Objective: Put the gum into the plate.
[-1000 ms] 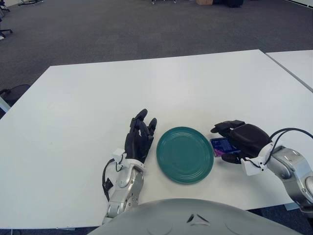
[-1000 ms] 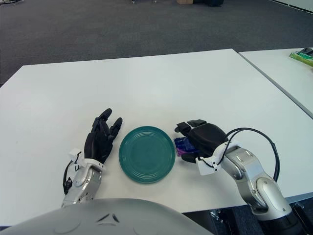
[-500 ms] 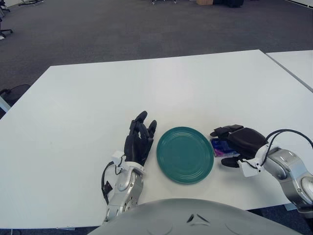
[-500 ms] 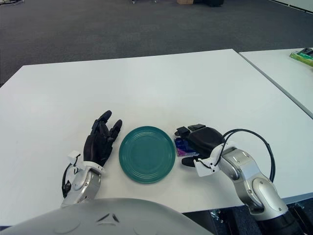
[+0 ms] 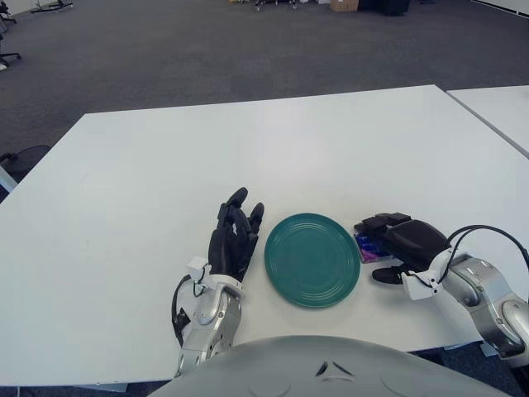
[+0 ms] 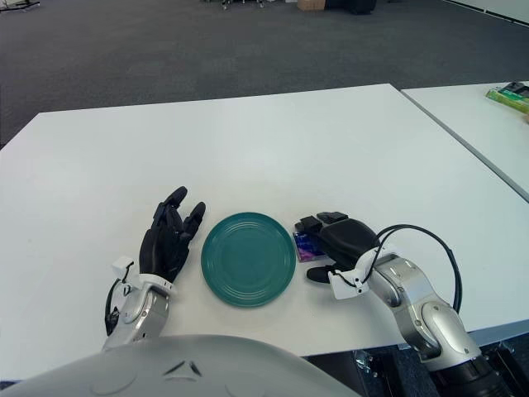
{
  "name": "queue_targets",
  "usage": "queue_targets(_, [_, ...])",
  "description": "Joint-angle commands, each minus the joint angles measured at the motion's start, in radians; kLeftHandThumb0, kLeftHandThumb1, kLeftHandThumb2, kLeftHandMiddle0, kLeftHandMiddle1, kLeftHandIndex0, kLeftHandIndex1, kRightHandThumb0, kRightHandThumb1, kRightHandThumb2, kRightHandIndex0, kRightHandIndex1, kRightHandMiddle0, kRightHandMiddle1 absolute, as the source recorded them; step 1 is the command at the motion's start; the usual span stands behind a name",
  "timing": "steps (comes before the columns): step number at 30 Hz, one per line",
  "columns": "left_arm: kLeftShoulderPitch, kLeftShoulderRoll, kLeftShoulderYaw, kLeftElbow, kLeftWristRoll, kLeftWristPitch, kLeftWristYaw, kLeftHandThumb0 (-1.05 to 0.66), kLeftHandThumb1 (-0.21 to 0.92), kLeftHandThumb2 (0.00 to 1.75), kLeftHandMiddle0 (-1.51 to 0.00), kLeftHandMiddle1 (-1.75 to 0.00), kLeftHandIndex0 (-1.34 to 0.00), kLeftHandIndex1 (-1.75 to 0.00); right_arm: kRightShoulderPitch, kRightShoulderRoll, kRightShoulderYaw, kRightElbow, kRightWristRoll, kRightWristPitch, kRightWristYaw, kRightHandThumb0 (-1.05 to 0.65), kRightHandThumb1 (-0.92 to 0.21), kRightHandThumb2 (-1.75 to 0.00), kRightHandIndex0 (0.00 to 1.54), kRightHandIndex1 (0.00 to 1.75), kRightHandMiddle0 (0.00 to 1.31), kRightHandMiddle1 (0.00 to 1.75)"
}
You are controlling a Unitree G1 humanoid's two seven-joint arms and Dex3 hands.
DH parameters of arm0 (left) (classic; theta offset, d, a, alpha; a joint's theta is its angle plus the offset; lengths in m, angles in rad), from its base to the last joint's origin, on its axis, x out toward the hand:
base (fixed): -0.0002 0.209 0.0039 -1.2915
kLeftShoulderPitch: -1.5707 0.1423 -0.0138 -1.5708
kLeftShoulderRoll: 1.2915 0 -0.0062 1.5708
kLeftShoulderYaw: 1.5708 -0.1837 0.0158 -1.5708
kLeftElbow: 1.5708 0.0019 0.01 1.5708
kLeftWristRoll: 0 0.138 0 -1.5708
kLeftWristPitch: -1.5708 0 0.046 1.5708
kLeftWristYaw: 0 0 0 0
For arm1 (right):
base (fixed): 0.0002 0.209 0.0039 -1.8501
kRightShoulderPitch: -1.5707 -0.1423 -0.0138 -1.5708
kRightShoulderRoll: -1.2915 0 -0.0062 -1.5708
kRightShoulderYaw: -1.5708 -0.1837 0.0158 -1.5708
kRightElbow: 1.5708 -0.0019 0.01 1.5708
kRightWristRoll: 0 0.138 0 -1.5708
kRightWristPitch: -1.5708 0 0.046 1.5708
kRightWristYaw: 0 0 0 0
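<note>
A round teal plate (image 5: 312, 260) lies on the white table (image 5: 248, 149) near its front edge. Just right of the plate's rim lies the gum (image 5: 369, 246), a small purple and blue pack, flat on the table. My right hand (image 5: 402, 239) is low over the gum and covers most of it. Its fingers (image 5: 377, 222) reach past the pack's far side, and its thumb (image 5: 383, 276) stands apart on the near side, so the hand is open. My left hand (image 5: 234, 236) shows just left of the plate, fingers loosely extended, holding nothing.
A second white table (image 6: 488, 124) stands to the right across a narrow gap, with a green object (image 6: 512, 94) on its far part. Dark carpet lies beyond the table. A black cable (image 6: 417, 240) loops over my right wrist.
My right hand has sunk lower over the gum and shifted slightly toward me, hiding more of the pack. The gum, plate and left hand have stayed in place.
</note>
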Motion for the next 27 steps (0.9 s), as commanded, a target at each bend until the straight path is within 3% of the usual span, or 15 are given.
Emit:
queue_targets(1, [-0.004,-0.041,0.007,-0.015,0.002,0.01,-0.009,-0.7,0.92,0.77,-0.52,-0.01,-0.08,-0.8,-0.007,-0.002,0.022,0.069,-0.022,0.008,-0.015,-0.86,-0.92,-0.77,0.27,0.02,0.0,0.38])
queue_targets(13, [-0.002,-0.031,0.021,-0.026,0.004,0.027,-0.029,-0.71,0.92,0.76,-0.53,-0.02,-0.08,-0.81,-0.03,-0.007,0.039,0.167,-0.005,0.002,-0.074,-0.72,-0.92,-0.62,0.34,0.03,0.0,0.47])
queue_targets(16, [-0.002,-0.031,0.024,-0.029,0.003,0.032,-0.033,-0.71,0.92,0.75,-0.53,-0.02,-0.08,-0.81,-0.057,-0.015,0.05,0.234,-0.005,-0.025,-0.112,-0.7,-0.92,-0.59,0.38,0.04,0.0,0.54])
queue_targets(17, [-0.002,-0.032,0.024,-0.03,0.003,0.034,-0.034,-0.71,0.92,0.75,-0.53,-0.02,-0.09,-0.81,-0.102,-0.015,0.074,0.329,-0.022,-0.053,-0.159,-0.69,-0.92,-0.57,0.43,0.08,0.0,0.62])
queue_targets(18, [-0.002,-0.032,0.024,-0.031,0.003,0.036,-0.034,-0.7,0.92,0.75,-0.53,-0.02,-0.09,-0.81,-0.145,-0.012,0.098,0.415,-0.041,-0.077,-0.201,-0.68,-0.92,-0.55,0.45,0.26,0.0,0.77])
queue_targets(19, [-0.001,-0.032,0.024,-0.032,0.003,0.038,-0.035,-0.7,0.92,0.76,-0.53,-0.02,-0.09,-0.81,-0.177,-0.011,0.115,0.475,-0.053,-0.095,-0.232,-0.67,-0.92,-0.52,0.47,0.63,0.06,0.97])
queue_targets(20, [-0.001,-0.032,0.024,-0.033,0.004,0.039,-0.035,-0.7,0.92,0.76,-0.53,-0.02,-0.09,-0.81,-0.196,-0.011,0.126,0.512,-0.059,-0.107,-0.252,-0.66,-0.92,-0.51,0.47,0.78,0.07,1.04])
queue_targets(22, [-0.001,-0.029,0.024,-0.035,0.007,0.041,-0.035,-0.7,0.92,0.76,-0.53,-0.02,-0.09,-0.81,-0.204,-0.016,0.137,0.53,-0.062,-0.128,-0.278,-0.63,-0.92,-0.47,0.49,1.26,0.14,1.24])
queue_targets(25, [0.0,-0.024,0.023,-0.037,0.015,0.043,-0.034,-0.71,0.92,0.78,-0.52,-0.01,-0.08,-0.81,-0.215,-0.019,0.157,0.556,-0.067,-0.149,-0.315,-0.45,-0.88,-0.48,0.56,1.59,0.28,1.5])
queue_targets(27, [0.001,-0.023,0.022,-0.039,0.02,0.044,-0.031,-0.71,0.92,0.78,-0.51,-0.01,-0.08,-0.8,-0.224,-0.018,0.171,0.576,-0.073,-0.153,-0.336,-0.42,-0.82,-0.57,0.59,1.67,0.33,1.57])
